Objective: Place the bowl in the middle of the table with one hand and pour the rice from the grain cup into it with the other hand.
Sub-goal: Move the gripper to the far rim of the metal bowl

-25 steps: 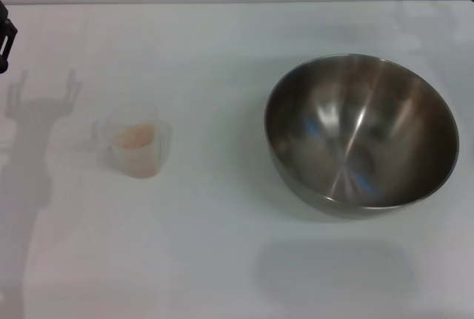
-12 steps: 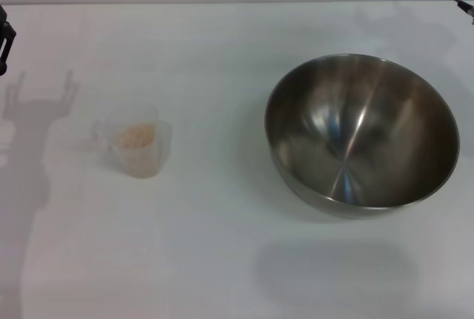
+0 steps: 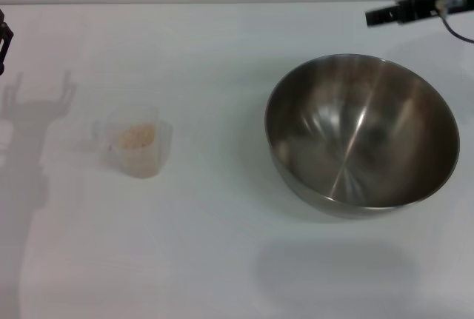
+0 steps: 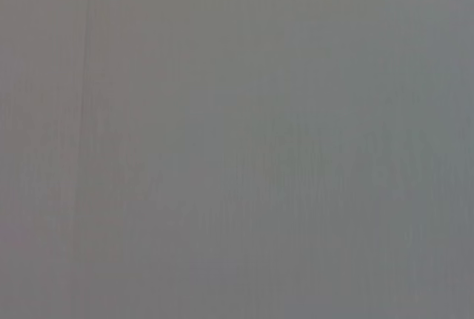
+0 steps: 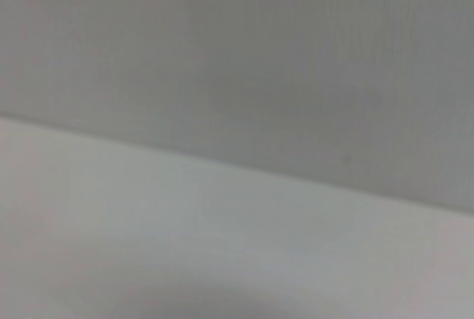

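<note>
Steel bowl [image 3: 361,132] at right of frame, below the right gripper [image 3: 404,11] at upper right, finger state indiscernible; grain cup [image 3: 135,141] of rice [image 3: 137,136] at left, well apart.

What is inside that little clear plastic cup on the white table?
The small clear plastic measuring cup holds a low heap of pale beige rice grains, seen through its open top. How deep the rice goes cannot be told. The big steel bowl beside it is empty.
</note>
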`<state>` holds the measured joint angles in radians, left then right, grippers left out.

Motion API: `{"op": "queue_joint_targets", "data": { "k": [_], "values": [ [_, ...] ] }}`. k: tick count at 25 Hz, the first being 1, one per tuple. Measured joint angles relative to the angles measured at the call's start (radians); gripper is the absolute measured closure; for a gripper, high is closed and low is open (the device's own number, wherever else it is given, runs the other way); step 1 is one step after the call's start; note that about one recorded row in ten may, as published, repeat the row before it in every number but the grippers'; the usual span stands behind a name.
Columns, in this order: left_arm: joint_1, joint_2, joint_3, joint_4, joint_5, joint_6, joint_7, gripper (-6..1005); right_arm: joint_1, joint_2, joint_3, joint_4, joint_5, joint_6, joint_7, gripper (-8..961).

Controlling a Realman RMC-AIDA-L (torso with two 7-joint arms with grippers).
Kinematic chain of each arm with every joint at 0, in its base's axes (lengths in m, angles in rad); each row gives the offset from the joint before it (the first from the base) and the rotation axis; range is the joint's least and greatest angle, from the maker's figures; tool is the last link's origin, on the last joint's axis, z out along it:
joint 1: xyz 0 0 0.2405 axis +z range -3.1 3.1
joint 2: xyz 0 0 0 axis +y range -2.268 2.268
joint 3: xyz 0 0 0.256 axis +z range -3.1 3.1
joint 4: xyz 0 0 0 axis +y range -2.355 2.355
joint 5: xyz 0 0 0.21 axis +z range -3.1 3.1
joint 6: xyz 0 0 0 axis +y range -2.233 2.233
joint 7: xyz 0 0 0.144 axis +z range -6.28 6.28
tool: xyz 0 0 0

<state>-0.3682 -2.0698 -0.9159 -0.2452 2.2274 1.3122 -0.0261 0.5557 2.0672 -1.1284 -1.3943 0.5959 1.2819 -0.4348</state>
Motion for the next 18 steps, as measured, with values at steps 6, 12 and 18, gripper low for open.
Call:
{"op": "queue_joint_targets", "data": {
  "k": [6,12,18],
  "values": [
    [0.0,0.001,-0.006,0.0,0.0,0.001,0.0,168,0.033,-0.025,0.123,-0.004,-0.003,0.208,-0.058,233],
    [0.0,0.0,-0.013,-0.001,0.0,0.001,-0.002,168,0.056,-0.065,0.153,0.046,-0.014,0.323,-0.099,232],
    [0.001,-0.002,-0.012,-0.005,0.0,0.001,-0.001,168,0.075,-0.083,0.147,0.12,-0.037,0.345,-0.124,233]
  ]
}}
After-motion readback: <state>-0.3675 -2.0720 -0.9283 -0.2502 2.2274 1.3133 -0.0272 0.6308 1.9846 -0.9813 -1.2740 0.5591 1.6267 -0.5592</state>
